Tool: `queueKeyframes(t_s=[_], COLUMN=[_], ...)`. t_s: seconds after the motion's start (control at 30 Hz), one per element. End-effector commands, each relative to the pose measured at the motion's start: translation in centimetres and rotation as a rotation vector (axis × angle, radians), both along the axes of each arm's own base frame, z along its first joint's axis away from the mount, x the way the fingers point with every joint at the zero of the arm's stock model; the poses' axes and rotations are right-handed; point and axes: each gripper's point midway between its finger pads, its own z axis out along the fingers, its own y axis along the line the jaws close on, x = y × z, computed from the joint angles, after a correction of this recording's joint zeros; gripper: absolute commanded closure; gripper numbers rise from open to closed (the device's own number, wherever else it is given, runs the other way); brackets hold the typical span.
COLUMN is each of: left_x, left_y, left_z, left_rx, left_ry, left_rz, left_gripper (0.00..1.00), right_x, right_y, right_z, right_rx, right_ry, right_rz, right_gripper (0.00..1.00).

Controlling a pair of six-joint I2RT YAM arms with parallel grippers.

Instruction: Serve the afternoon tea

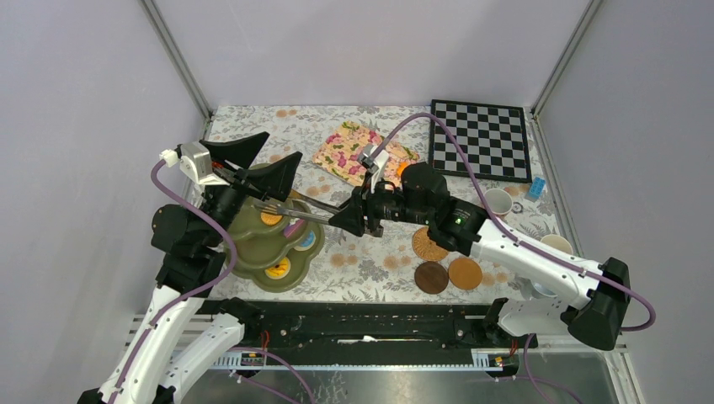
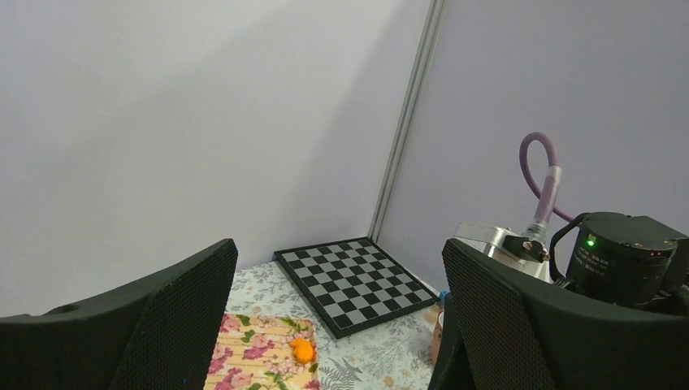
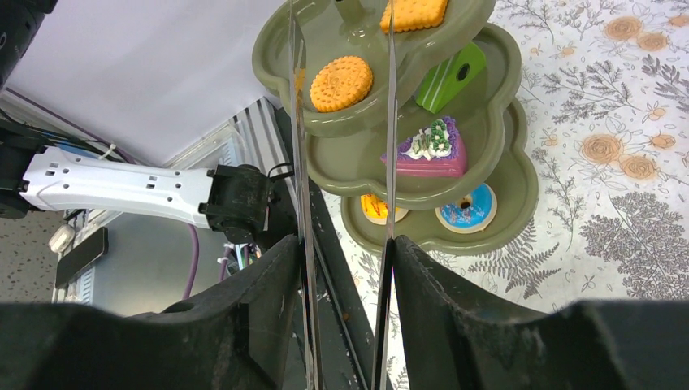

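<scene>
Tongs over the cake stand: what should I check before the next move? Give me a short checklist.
1. Grip of the right end effector on the tongs: ok.
2. Blades apart, with the round biscuit lying on the top tier between them: ok.
3. Blade tips empty: cannot tell, they are cut off in the right wrist view.
4. The stand upright, pastries sitting on its tiers: ok.
5. The left end effector open and empty: ok.
6. The mugs on the coasters: not ok, all three coasters are bare.
</scene>
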Motion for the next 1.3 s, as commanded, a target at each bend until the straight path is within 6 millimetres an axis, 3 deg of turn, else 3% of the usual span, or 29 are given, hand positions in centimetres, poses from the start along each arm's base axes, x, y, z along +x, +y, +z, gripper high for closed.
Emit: queueKeyframes(t_s=[0.0, 0.2, 0.43, 0.53, 0.63, 0.8, 1.03, 1.27], left_x=[-0.2, -0.2, -0.3, -0.4, -0.4, -0.3, 0.1, 0.2], left_y=[-0.1, 0.0, 0.0, 0.0, 0.0, -0.1, -0.2, -0.2], left_z=[0.7, 0.7, 0.8, 0.9, 0.9, 0.8, 0.5, 0.4], left_rx=[-0.013, -0.013, -0.014, -0.015, -0.016, -0.015, -0.011, -0.010], left_ry=[-0.035, -0.039, -0.042, -0.043, -0.043, -0.038, -0.028, -0.025], left_rz=[-0.012, -0.008, -0.009, -0.013, -0.013, -0.018, -0.016, -0.017], left_gripper=[0.01, 0.01, 0.01, 0.01, 0.01, 0.01, 0.01, 0.01], right_x=[-0.1, 0.7, 3.1, 5.6, 8.3, 12.8, 17.7, 19.6], right_y=[0.0, -2.1, -6.6, -9.4, -13.0, -16.7, -18.6, -18.6], right_z=[4.5, 5.7, 3.8, 1.6, -2.0, -6.9, -10.8, -14.0], right_rx=[0.085, 0.106, 0.046, -0.043, -0.192, -0.297, -0.407, -0.587], right_ry=[-0.092, -0.151, -0.210, -0.218, -0.198, -0.028, 0.158, 0.216], right_rz=[-0.006, -0.111, -0.349, -0.543, -0.759, -0.911, -1.005, -0.998], right_gripper=[0.48, 0.50, 0.52, 0.52, 0.52, 0.52, 0.51, 0.50])
